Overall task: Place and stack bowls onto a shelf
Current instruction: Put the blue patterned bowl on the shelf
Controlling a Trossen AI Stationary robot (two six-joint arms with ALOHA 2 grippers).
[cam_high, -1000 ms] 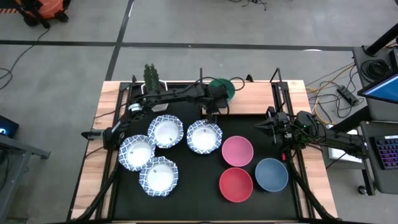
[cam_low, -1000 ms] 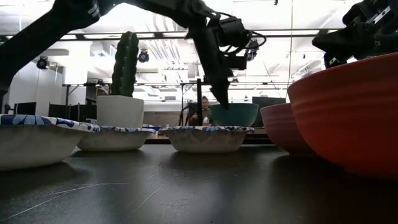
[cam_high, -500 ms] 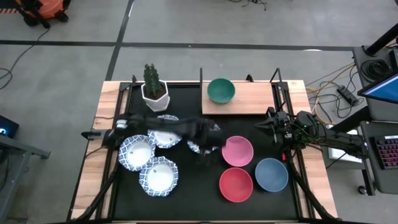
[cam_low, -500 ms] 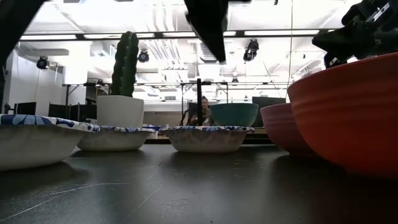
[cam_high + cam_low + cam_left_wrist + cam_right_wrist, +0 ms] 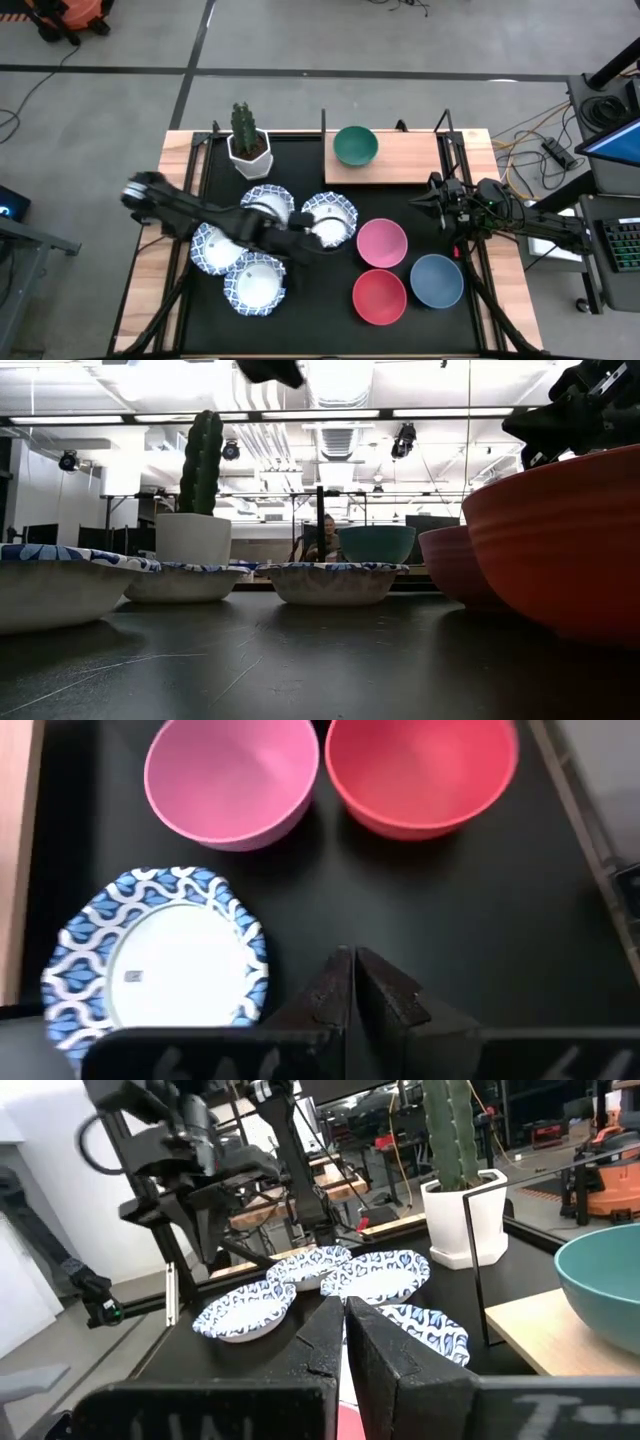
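Bowls: green bowl [image 5: 355, 145] sits on the shelf [image 5: 415, 160], alone; seven are on the black table [image 5: 500, 330]. Four blue-patterned bowls [image 5: 250, 245] cluster left of centre, with pink bowl [image 5: 381, 243], red bowl [image 5: 379, 297] and blue bowl [image 5: 436, 281] to the right

Step in hand, my read: between picks. Left gripper [image 5: 352, 982] has fingers pressed together and empty, hovering near the pink bowl and a patterned one. Right gripper [image 5: 340, 1342] also closed, empty, parked by the shelf's right end

Next move needs the left fingers to open, drop over a rim, then stack into green or beside it

Left arm blurs in the overhead and covers part of the patterned cluster; low view shows only its tip
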